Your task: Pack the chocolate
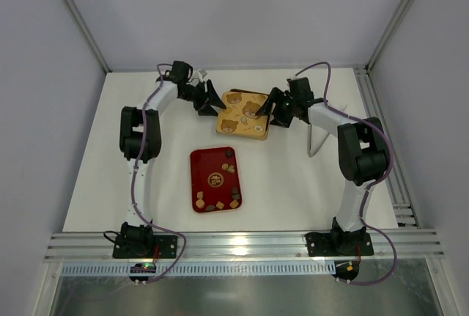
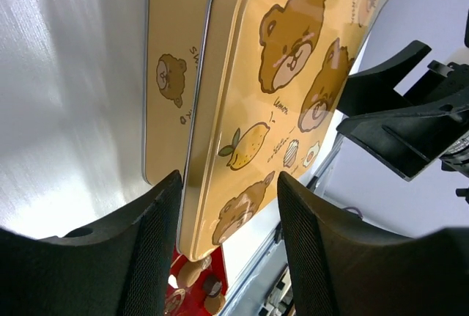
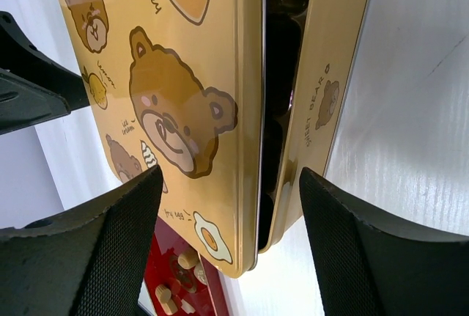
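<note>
Both jaws apart | left gripper, right gripper straddle tin lid

The chocolate is seen as small loose pieces scattered on a red tray. Most are gathered along the tray's near edge, where tan cubes are mixed with dark brown lumps. One more dark piece is placed near the far right corner. A larger round piece is set at the tray's centre.
</note>
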